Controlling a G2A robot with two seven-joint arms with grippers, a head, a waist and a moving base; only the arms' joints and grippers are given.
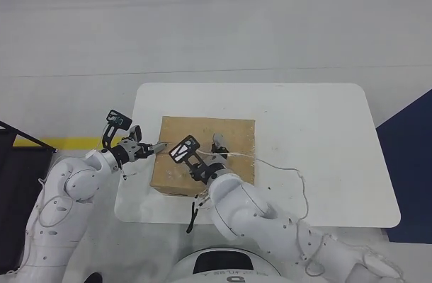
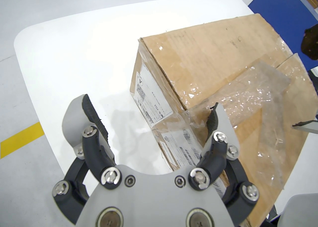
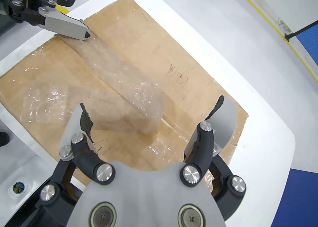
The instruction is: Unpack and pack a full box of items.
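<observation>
A closed cardboard box (image 1: 223, 134) sits on the left half of the white table (image 1: 322, 127). A strip of clear tape (image 3: 124, 81) along its top seam is partly lifted and bulges up in a loop; it is also seen as the tape (image 2: 251, 94). My left gripper (image 2: 152, 113) is open at the box's left edge, one fingertip (image 2: 215, 116) on the tape's end, the other beside the labelled side wall (image 2: 151, 104). My right gripper (image 3: 152, 111) hangs open just above the box top (image 3: 154, 47), near the loop. The left gripper (image 1: 156, 147) and right gripper (image 1: 214, 148) face each other over the box.
A thin white cable (image 1: 290, 172) trails across the table right of the box. A blue panel (image 1: 421, 163) stands off the table's right side and a black frame (image 1: 3, 166) off its left. The table's right half (image 1: 329, 113) is bare.
</observation>
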